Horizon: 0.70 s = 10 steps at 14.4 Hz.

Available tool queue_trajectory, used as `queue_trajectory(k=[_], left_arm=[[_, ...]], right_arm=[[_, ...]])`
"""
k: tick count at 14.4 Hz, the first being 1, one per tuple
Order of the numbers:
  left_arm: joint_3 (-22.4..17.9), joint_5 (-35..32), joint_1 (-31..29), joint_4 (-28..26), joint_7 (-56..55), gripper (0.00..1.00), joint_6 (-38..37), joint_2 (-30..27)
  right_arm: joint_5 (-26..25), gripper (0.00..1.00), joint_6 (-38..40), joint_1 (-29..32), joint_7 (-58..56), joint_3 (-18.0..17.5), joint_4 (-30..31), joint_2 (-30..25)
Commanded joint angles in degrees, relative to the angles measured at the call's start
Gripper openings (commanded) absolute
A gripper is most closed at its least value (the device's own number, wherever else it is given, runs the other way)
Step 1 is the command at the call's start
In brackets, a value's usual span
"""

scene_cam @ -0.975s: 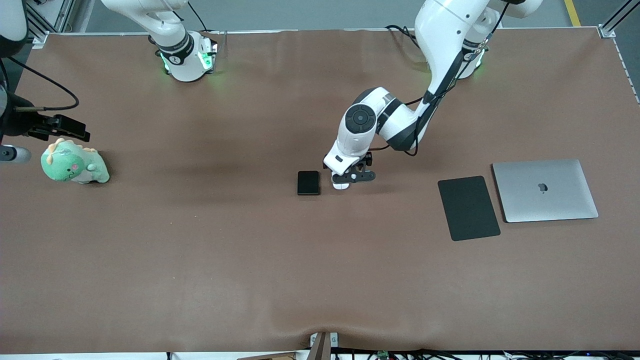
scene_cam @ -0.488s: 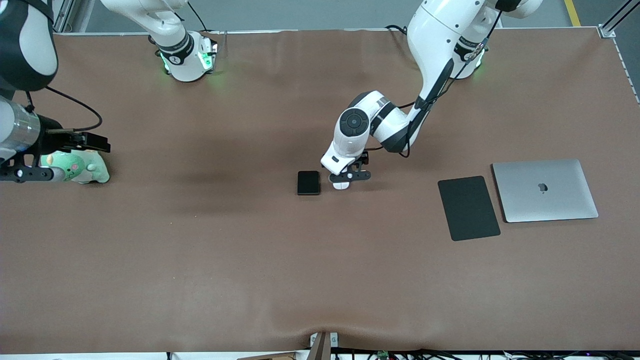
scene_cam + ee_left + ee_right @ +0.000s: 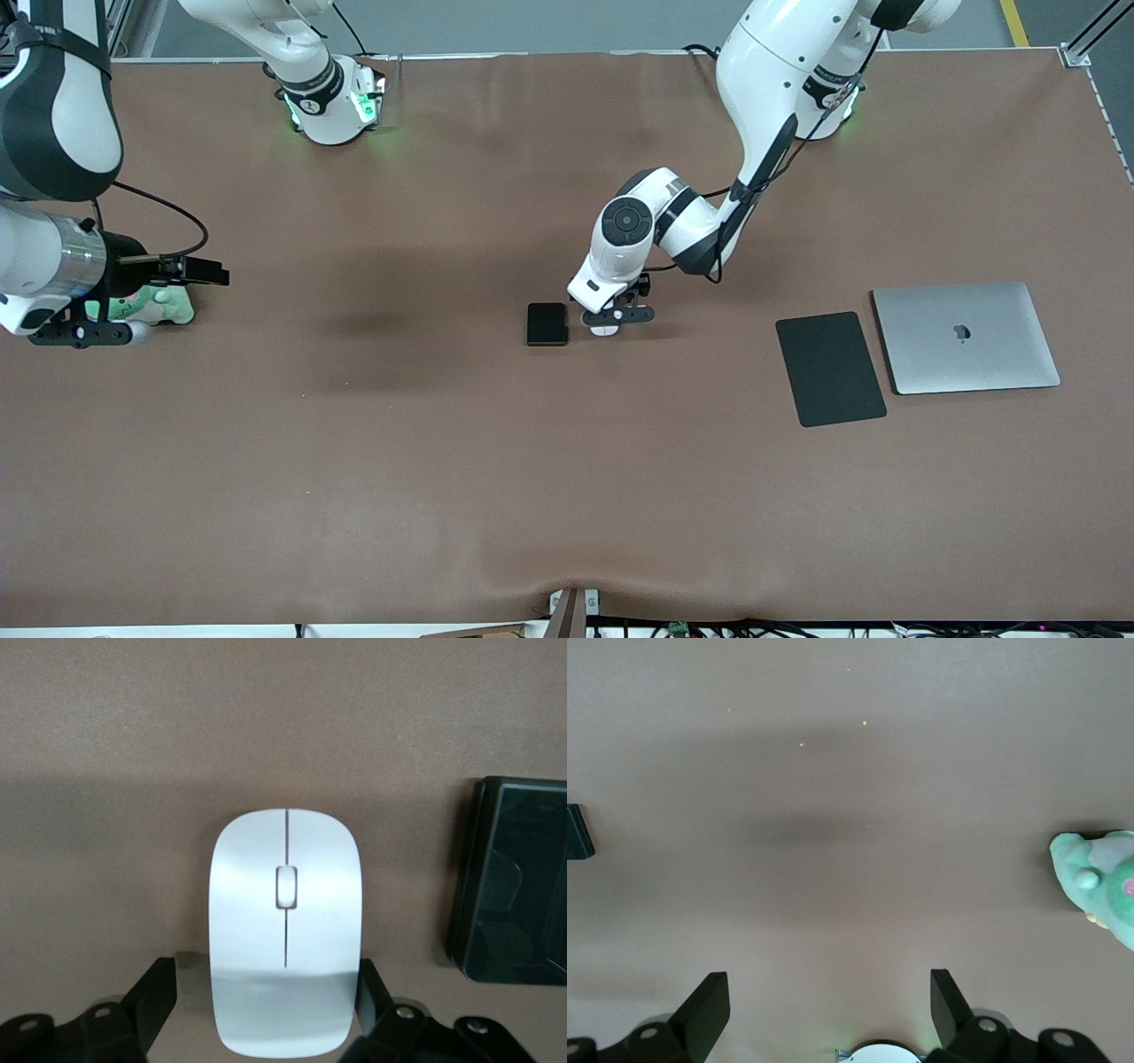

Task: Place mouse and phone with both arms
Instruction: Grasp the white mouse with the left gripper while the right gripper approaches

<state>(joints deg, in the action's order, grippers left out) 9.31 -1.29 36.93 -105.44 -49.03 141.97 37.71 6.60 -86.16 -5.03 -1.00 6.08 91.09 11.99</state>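
Mouse (image 3: 284, 930) lay mid-bench, just beside phone (image 3: 547, 323), toward left arm's end. Left gripper (image 3: 610, 317) straddled it, jaws wide, fingers (image 3: 152, 997) beside its flanks, whether touching unclear. Advice: close evenly, keep centred, lift straight, avoid nudging phone. Right gripper (image 3: 830, 1014) hovered near green plush toy (image 3: 146, 304), jaws wide, empty. Brown bench (image 3: 567, 478) cover slightly rippled at near edge.

The left gripper (image 3: 608, 324) is down on the white mouse (image 3: 605, 330) near the middle of the table (image 3: 443, 461), with the black phone (image 3: 547, 323) just beside it. The right gripper (image 3: 133, 306) hangs over the green plush toy (image 3: 168, 306) at the right arm's end of the table. Near the other end lie a black mouse pad (image 3: 830, 369) and a closed silver laptop (image 3: 966, 338), side by side.
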Motion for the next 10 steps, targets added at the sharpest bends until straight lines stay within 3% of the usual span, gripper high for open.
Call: queue_trajectory(k=[1,2,3,4,10], left_arm=[[-0.4,-1.7,0.6,0.7,-1.7,0.44,0.9,-0.1],[-0.4,-1.7,0.3,1.1,-1.7,0.23,0.8,-0.2],[-0.7,-1.7,0.2,1.8,-1.7,0.09,0.2,-0.3],[-1.1,-1.7,-0.2,2.2,-1.5,0.00,0.1,-0.5],[-1.5,-1.8,-10.0,3.5,0.7,0.00,-9.8,-9.5]], right_arm=[[1.0,1.00,-0.8,-2.4,0.2,0.3,-1.4,1.6],[1.0,1.00,-1.5,-3.0,0.2,0.3,-1.4,2.0],[1.2,1.00,-2.2,-3.8,0.2,0.3,-1.4,2.7],[1.2,1.00,-3.1,-4.6,0.3,0.3,-1.3,3.1],[3.9,1.00,-6.5,-9.6,4.0,0.3,-1.0,5.2]])
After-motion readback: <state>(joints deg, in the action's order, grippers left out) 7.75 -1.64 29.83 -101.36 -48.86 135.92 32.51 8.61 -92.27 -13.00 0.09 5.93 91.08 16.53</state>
